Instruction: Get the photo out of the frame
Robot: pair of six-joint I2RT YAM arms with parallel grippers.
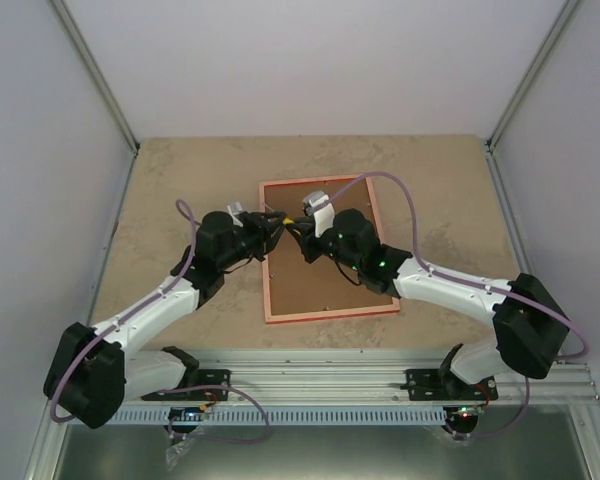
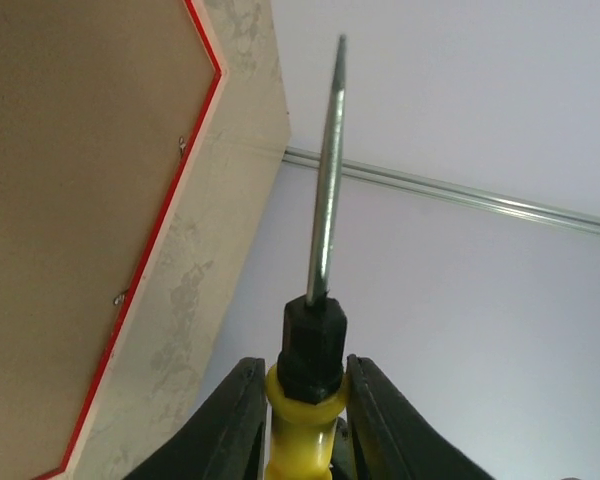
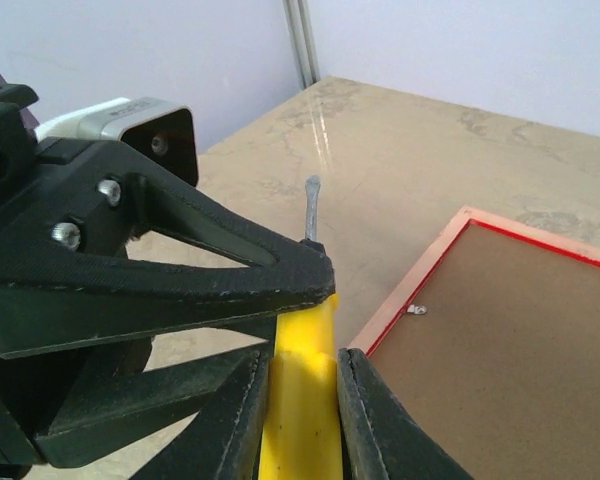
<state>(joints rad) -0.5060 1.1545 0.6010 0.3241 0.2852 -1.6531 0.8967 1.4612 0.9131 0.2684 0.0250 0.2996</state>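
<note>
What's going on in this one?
Both the left hand and the right hand are closed on one yellow-handled screwdriver, which looks like a handover between them. They meet over the left part of the frame, which lies face down on the table with the brown backing board in place. The photo isn't visible.

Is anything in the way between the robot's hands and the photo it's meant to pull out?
Yes. The frame lies face down, so its brown backing board covers the photo, which is hidden. Small metal tabs seem to pin the board. The left gripper and right gripper both clamp a screwdriver.
</note>
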